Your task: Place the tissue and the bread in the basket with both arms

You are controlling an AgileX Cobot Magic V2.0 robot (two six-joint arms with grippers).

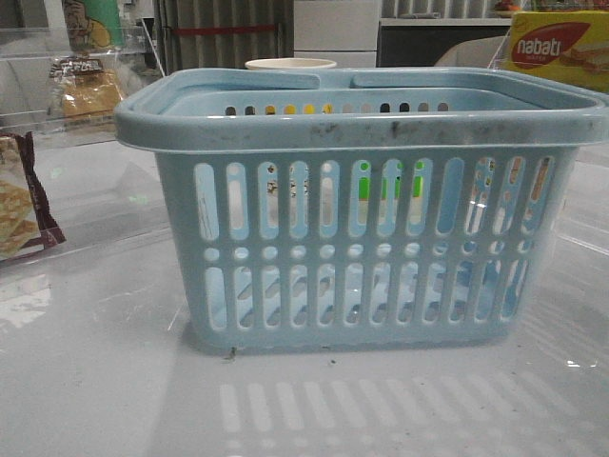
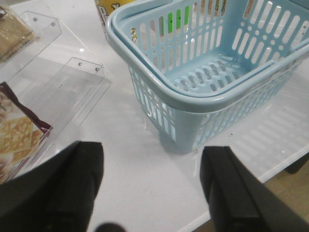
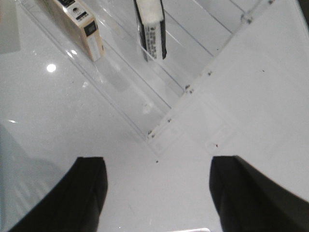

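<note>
Basket (image 1: 362, 238) sits mid-surface (image 1: 95, 381), empty inside as far as we see. Left gripper (image 2: 152, 188) hangs part open and right gripper (image 3: 159, 193) open, both holding nothing.

We judge the reach-out step in hand: left arm should swing toward the acrylic racks (image 2: 72, 92) and avoid the maroon-edged cracker packet (image 2: 19, 130). The bread (image 1: 88, 90) appears to lie far left behind the basket, blurred. A dark pack (image 3: 150, 29), likely the tissue, stands in the right rack, cut off at the frame edge; label unreadable.
</note>
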